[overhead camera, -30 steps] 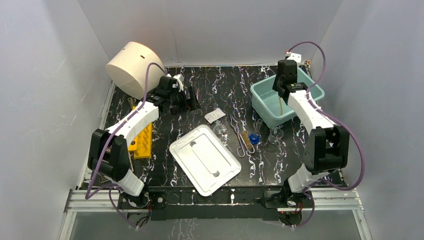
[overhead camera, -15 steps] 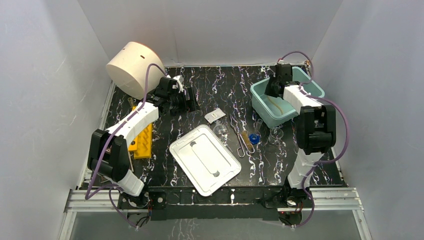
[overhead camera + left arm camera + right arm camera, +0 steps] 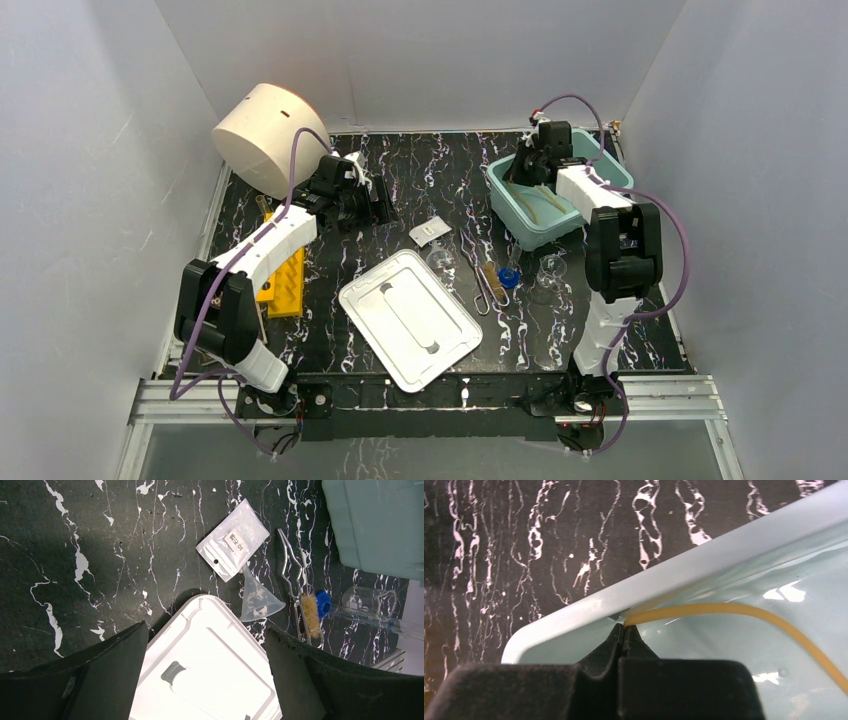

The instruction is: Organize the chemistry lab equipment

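Observation:
My right gripper (image 3: 528,166) is inside the teal bin (image 3: 520,226), at its far left wall, shut on the end of the tan rubber tubing (image 3: 734,611). The tubing curves away across the bin floor (image 3: 541,205). My left gripper (image 3: 385,200) is open and empty, above the table at the back left. Below it, in the left wrist view, lie the white packet (image 3: 232,540), a clear funnel (image 3: 257,600), metal tongs (image 3: 292,565), a blue cap (image 3: 323,603) and a clear glass flask (image 3: 370,600). In the top view they lie between the bin and the lid: the packet (image 3: 430,232), tongs (image 3: 485,285), cap (image 3: 510,275) and flask (image 3: 552,268).
The white lid (image 3: 410,318) lies flat at the table's middle front. A cream cylinder (image 3: 262,135) stands at the back left corner. A yellow object (image 3: 283,280) lies by the left arm. White walls close in the table on three sides.
My right gripper has moved left and down into the bin's far left corner, still holding the tubing. The bin has slid a little to the left. The left arm has not moved.

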Available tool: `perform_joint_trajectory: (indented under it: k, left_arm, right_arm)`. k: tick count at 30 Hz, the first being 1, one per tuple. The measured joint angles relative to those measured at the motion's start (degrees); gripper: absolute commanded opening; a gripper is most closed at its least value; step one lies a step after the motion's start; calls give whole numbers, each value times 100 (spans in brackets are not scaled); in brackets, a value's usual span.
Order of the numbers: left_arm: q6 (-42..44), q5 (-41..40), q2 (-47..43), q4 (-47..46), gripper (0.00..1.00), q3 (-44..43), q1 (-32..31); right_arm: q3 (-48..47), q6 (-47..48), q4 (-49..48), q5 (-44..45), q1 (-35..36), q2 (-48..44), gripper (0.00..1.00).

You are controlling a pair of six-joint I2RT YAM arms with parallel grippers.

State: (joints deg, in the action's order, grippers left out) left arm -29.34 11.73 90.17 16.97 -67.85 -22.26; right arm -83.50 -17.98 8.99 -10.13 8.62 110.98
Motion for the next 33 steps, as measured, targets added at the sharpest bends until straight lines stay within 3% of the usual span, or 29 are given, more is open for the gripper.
perform_joint_trajectory:
  k: [8, 14, 19, 33]
  left_arm:
    - [2, -37, 0, -2, 86, 0, 0]
    - [22, -37, 0, -2, 86, 0, 0]
    - [42, -37, 0, 0, 86, 0, 0]
    - [81, -37, -2, 20, 86, 0, 0]
  right_arm:
    - [-157, 42, -11, -321, 129, 94, 0]
    - [-157, 31, 46, 214, 138, 94, 1]
    - [-184, 20, 136, 590, 125, 94, 13]
    - [-339, 4, 463, 437, 122, 0, 45]
